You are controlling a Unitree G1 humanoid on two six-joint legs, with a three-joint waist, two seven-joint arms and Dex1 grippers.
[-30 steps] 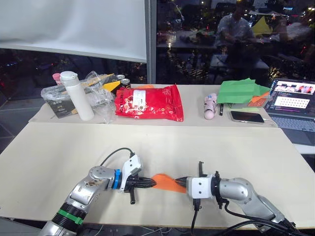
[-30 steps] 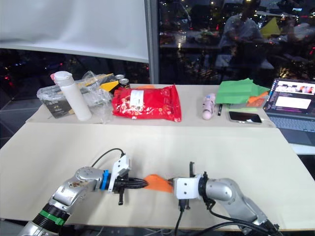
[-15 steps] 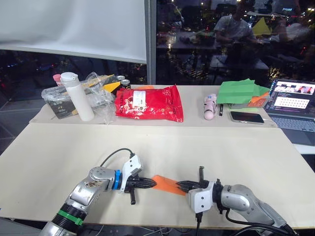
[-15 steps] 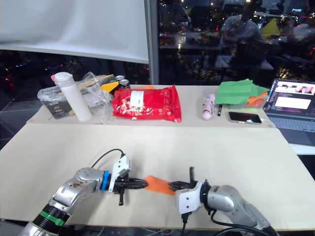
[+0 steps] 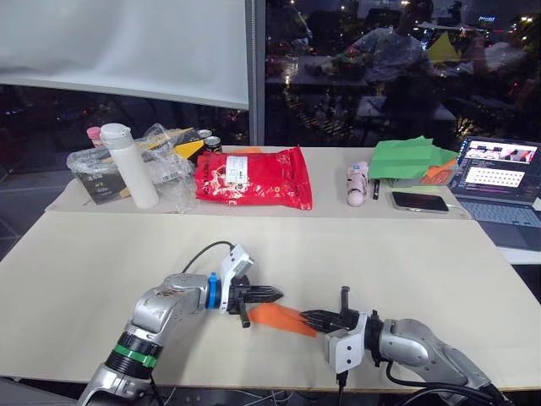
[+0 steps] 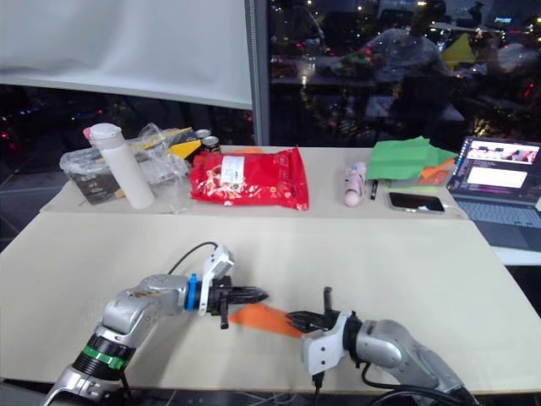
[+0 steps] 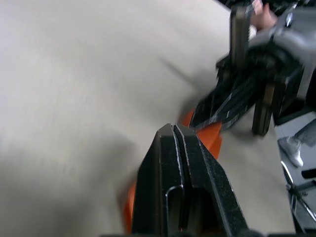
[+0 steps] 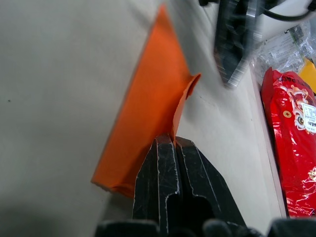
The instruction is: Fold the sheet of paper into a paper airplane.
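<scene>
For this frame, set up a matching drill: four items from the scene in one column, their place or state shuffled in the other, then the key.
Items
1. small orange folded paper airplane
2. red foil snack bag
3. green folded paper
4. right tool

Place or state
A. far side of the table, beside the laptop
B. shut on a paper edge
C. near table edge, between the two tools
D. far side of the table, right of the white bottle

Pairs: 1-C, 2-D, 3-A, 4-B

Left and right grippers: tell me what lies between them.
The orange paper airplane lies between the left gripper and the right gripper, as the left eye view shows.
</scene>
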